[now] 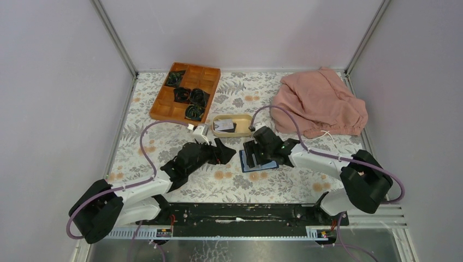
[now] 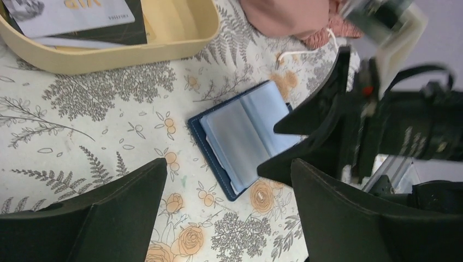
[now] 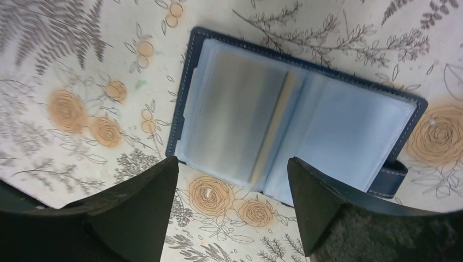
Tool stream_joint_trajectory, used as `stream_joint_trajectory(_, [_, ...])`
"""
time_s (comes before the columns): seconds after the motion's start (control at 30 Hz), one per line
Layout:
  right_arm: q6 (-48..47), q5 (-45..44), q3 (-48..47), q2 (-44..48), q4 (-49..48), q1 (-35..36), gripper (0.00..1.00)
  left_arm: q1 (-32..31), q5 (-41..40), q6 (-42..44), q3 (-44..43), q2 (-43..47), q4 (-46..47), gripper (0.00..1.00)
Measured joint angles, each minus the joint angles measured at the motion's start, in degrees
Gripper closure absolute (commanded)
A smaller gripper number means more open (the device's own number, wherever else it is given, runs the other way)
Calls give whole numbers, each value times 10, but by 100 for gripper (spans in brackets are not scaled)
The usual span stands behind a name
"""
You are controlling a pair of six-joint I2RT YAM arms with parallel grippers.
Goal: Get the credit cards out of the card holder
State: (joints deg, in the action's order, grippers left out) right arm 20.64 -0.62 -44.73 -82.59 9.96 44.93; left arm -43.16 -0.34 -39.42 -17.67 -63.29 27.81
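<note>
Below the black right gripper (image 3: 232,166), the card holder (image 3: 338,125) shows a navy cover with pale stitching and light blue pockets. A tan strip near its fold is too blurred to identify. The table (image 3: 82,65) is cream, printed with grey ferns and orange roses. Ahead of the black left gripper (image 2: 229,164), a beige dish (image 2: 180,38) holds a grey-white card (image 2: 71,13) over a black card (image 2: 128,33), with a pink cloth (image 2: 284,16) beyond.
</note>
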Motion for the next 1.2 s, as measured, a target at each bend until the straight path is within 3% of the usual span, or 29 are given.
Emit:
stream_joint_trajectory(0.33, [36, -111, -16, -73, 15, 73, 22, 0, -32, 2, 5, 64, -18, 9])
stream_joint_trajectory(0.43, [39, -125, -34, -89, 15, 80, 31, 0, -36, 1, 11, 70, -21, 9])
stream_joint_trajectory(0.63, [49, -141, -45, -100, 13, 82, 61, 0, -40, 2, 17, 71, -24, 9])
stream_joint_trajectory(0.7, [55, -149, -46, -99, 11, 82, 65, 0, -40, 2, 17, 71, -25, 9])
stream_joint_trajectory(0.83, [62, -153, -45, -96, 14, 83, 70, 0, -40, 2, 17, 64, -25, 9])
stream_joint_trajectory(1.0, [65, -148, -33, -76, 13, 83, 68, 0, -30, 1, 17, 32, -15, 10])
stream_joint_trajectory(1.2, [73, -129, -16, -45, -1, 83, 66, -4, -6, -2, 15, -65, 22, 17])
